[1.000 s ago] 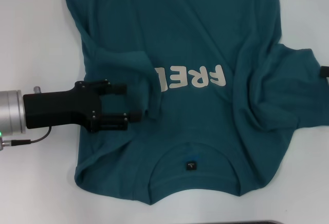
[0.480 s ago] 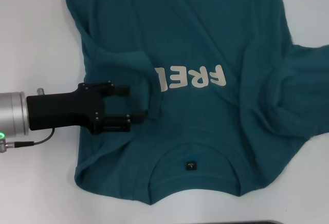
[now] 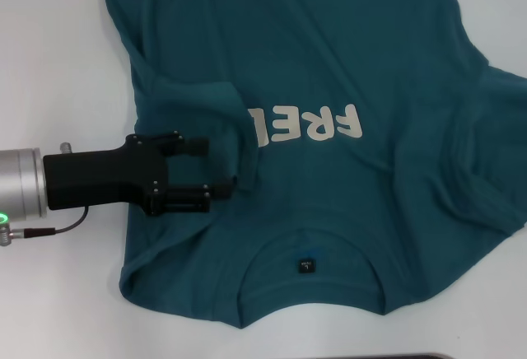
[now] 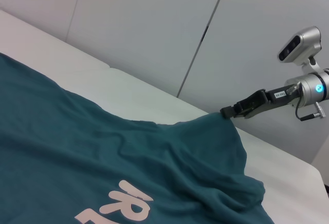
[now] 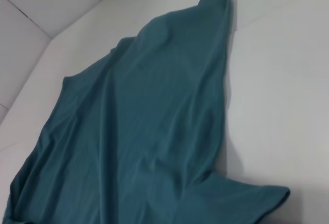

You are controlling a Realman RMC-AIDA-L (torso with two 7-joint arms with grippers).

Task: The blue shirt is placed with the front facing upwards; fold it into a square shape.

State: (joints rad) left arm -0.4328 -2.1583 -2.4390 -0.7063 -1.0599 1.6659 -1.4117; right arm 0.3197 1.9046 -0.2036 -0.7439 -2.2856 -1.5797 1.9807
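Jaws of the left gripper (image 3: 216, 165) stand spread over the folded-in left sleeve. Shirt (image 3: 329, 62) lies front-up on the table (image 3: 49, 62): soft, limp, likely to drag; best held at hems. Right gripper (image 4: 232, 111) appears to pinch the right sleeve, lifted.

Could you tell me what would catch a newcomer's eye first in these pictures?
The large teal-blue cotton T-shirt with cream letters, spread over the white table. Next, the black left gripper, open beside the folded-in sleeve, and the right gripper lifting the opposite sleeve.
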